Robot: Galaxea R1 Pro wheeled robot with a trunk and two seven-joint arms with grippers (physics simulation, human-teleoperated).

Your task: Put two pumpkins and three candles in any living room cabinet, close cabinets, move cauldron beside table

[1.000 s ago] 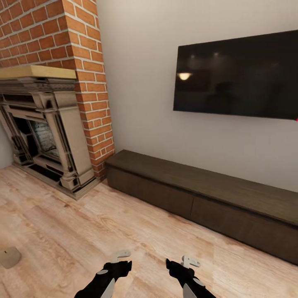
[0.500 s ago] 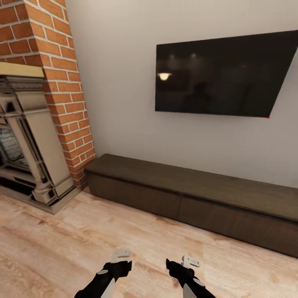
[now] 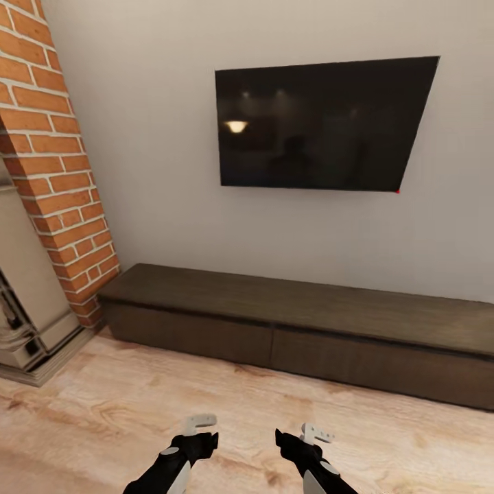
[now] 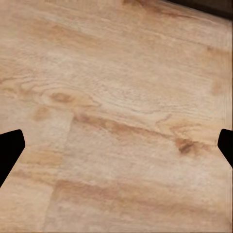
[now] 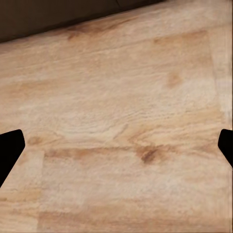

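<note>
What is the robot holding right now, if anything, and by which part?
Nothing. The left gripper and the right gripper are both open, with bare wooden floor showing between their fingertips.

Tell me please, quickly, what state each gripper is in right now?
Left gripper: open, holding nothing, above the wood floor.
Right gripper: open, holding nothing, above the same floor.

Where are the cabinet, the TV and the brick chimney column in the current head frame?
cabinet [image 3: 302, 302], head view, on its dark wood top.
TV [image 3: 315, 123], head view, on the middle of its black screen.
brick chimney column [image 3: 58, 192], head view, on its brick face.
</note>
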